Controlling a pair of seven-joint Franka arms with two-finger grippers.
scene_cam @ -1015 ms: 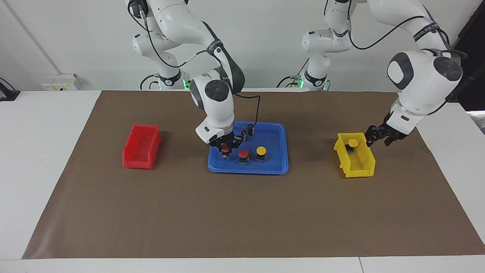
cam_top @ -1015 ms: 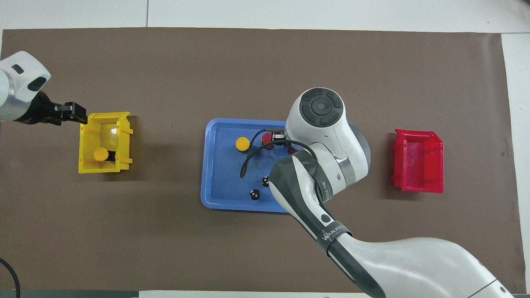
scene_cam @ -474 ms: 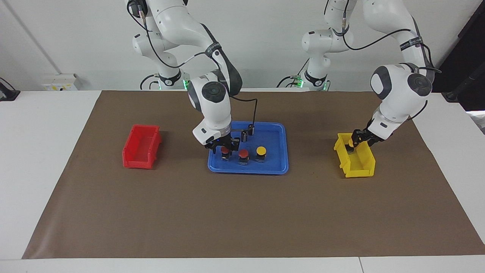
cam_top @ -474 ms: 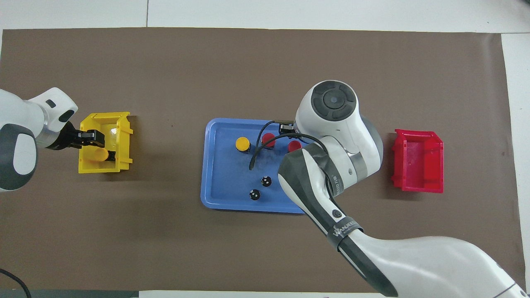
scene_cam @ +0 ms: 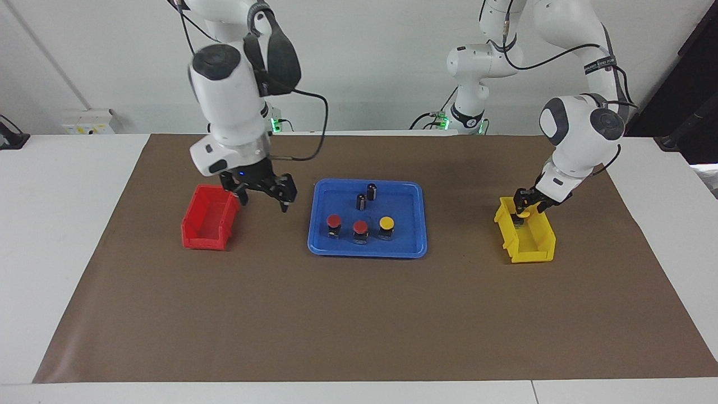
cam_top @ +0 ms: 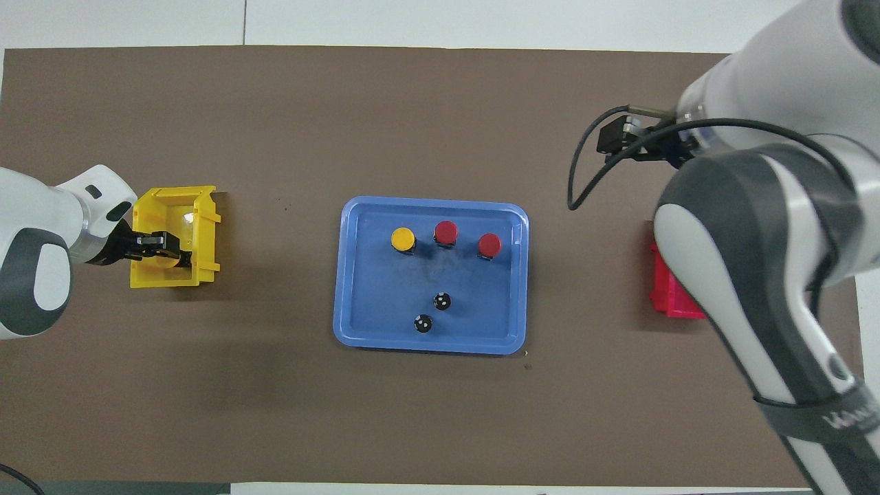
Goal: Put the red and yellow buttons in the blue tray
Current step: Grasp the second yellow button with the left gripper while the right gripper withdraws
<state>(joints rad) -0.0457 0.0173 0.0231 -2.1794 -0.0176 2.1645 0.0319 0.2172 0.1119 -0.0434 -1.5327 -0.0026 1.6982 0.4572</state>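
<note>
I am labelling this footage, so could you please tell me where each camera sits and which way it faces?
Facing view: high across the table, facing the robots; shows both arms, the right pincer raised beside the red bin, the left pincer in the yellow bin.
Overhead view: above the robots' end, looking steeply down; arms enter from below.
Both show the blue tray and its buttons.

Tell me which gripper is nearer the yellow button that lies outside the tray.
Left. The left gripper is down in the yellow bin at that yellow button; the right gripper hangs between the red bin and the blue tray.
</note>
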